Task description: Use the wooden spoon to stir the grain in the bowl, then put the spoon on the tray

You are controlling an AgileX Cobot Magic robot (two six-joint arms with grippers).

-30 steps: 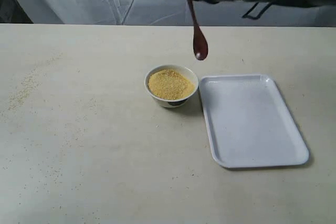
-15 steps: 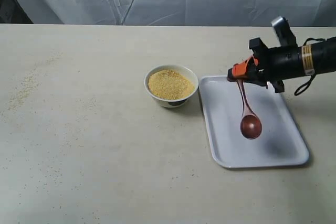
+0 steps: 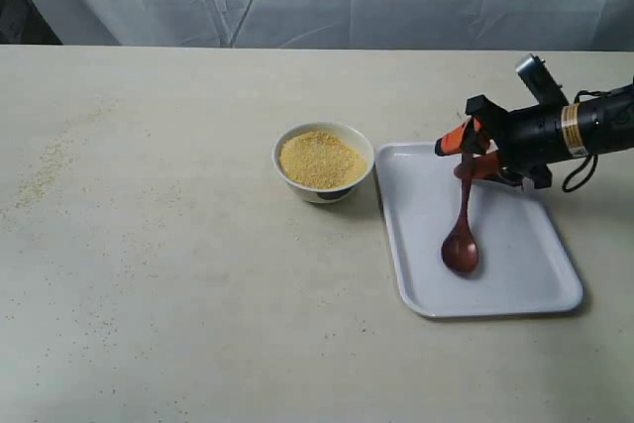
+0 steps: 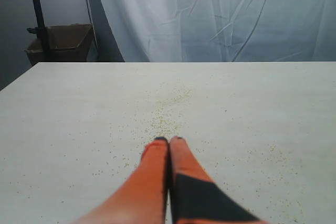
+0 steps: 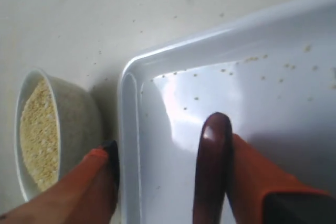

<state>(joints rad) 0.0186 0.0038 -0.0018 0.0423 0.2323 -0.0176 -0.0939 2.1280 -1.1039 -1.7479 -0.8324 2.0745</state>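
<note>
Broadly, a pale tabletop (image 3: pixel 178 274) carries everything, with stray grains (image 3: pixel 45 170) scattered over its left part. On its right side the white tray (image 3: pixel 525 279) lies flat, a few loose grains on its floor. Over the tray's far end hangs the right gripper (image 3: pixel 461 153), its orange fingers (image 5: pixel 97 182) spread apart, gripping nothing. The left gripper (image 4: pixel 169 141) points across the tabletop, its fingers (image 4: pixel 155 166) pressed together with nothing between them. Just left of the tray stands the white bowl (image 3: pixel 297 183), holding a mound of yellow grain (image 3: pixel 321 158). The dark wooden spoon (image 3: pixel 462 235) rests its head on the tray floor, its handle tilted up and leaning against one right finger, clear of the other.
</note>
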